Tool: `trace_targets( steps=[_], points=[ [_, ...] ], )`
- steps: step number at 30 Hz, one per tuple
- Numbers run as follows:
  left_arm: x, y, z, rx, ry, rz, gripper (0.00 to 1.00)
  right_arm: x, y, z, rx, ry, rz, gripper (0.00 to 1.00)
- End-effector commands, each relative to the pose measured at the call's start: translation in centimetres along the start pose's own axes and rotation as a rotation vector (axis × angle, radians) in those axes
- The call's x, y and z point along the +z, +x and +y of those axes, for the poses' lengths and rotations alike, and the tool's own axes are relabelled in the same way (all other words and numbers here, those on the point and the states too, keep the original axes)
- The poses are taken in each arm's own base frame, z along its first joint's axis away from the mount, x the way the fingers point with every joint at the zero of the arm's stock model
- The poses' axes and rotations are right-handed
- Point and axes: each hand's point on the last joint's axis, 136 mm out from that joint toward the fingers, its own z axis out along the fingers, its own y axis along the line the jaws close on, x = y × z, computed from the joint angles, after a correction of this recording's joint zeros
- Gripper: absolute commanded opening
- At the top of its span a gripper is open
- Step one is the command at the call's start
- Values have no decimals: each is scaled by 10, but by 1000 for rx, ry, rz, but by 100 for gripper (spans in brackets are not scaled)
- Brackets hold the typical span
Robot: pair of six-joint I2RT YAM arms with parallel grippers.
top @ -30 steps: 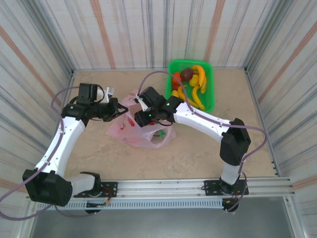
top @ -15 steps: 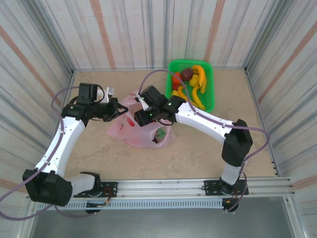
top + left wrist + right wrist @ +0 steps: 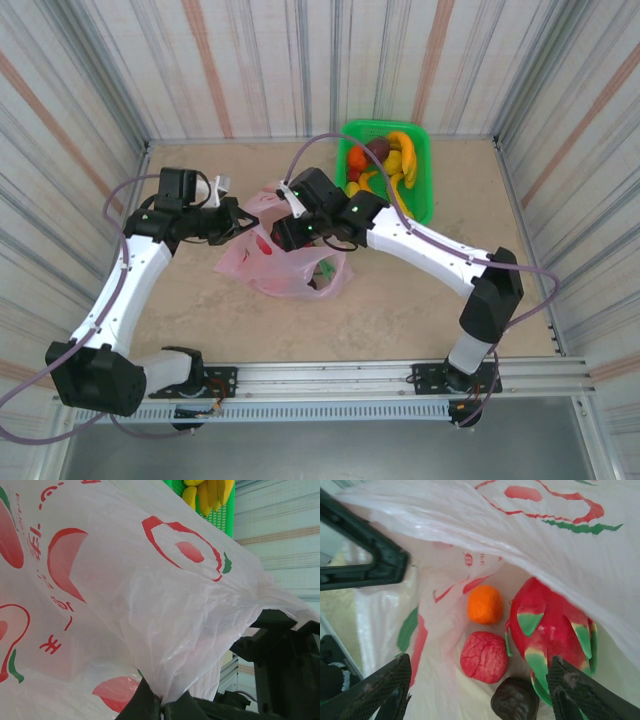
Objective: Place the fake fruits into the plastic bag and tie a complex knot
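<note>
Bright, even light is flooding the table (image 3: 400, 310), casting soft shadows, and glowing through the plastic bag (image 3: 150, 605); right fingers (image 3: 380, 690) at 7 o'clock are blurring.

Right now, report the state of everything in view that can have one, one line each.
plastic bag, mouth open, not tied.
fake fruits, four lying loose inside the bag.
left end effector, shut on the bag's edge.
right end effector, open, holding nothing, at the bag's mouth.
green basket, upright, holding bananas and other fruit.
</note>
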Motion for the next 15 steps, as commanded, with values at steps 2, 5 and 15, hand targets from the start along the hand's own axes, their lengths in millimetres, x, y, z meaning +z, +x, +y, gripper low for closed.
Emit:
trace_targets(
  steps=[2, 5, 15],
  points=[
    [-3, 1, -1, 9, 9, -9, 0, -34, -7, 11, 11, -56, -47, 74],
    [-3, 1, -1, 9, 11, -9, 0, -48, -8, 15, 10, -73, -65, 75],
    [-2, 0, -2, 6, 15, -12, 0, -59, 9, 58, -20, -246, -23, 77]
  ],
)
